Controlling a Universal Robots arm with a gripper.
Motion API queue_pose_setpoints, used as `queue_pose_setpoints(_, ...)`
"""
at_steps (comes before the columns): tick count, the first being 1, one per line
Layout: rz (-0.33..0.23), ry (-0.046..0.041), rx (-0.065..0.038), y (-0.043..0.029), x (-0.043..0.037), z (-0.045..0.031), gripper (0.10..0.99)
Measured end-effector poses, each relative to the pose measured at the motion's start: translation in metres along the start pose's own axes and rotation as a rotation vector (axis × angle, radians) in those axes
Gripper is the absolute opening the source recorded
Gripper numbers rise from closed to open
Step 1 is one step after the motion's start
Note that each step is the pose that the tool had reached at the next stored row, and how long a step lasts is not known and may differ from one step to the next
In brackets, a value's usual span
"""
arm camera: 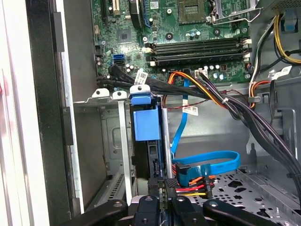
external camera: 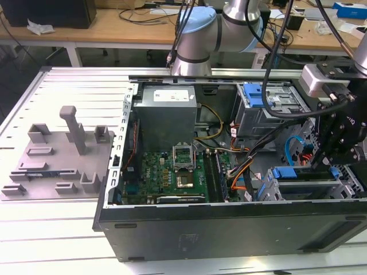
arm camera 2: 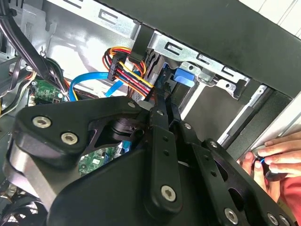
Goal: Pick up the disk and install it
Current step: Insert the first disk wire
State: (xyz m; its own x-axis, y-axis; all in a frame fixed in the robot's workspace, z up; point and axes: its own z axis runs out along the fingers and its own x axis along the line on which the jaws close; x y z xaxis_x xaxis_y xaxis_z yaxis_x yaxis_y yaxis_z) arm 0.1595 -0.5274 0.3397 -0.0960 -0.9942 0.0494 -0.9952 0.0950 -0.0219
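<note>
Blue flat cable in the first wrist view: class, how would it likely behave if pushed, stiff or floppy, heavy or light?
Probably floppy: the blue flat cable sags in a loose loop, so a push would likely bend it rather than slide it. Likely light, being a thin ribbon. Its ends look tethered, so it may spring back.

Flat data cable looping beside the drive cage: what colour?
Light blue; the flat cable shows best in the first wrist view.

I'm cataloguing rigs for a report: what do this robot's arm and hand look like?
The arm is a silver tube with pale blue joint caps, trailed by black cables. A silver-grey block with black ports sits at the wrist above the matte black hand. In the second wrist view, the hand's angular black linkage bars carry round silver bolts.
</note>
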Motion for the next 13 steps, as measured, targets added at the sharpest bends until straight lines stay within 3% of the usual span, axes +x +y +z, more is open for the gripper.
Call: queue_pose_setpoints(13,0.000,-0.0004,-0.001,0.0001,-0.0001,0.0034,0.165)
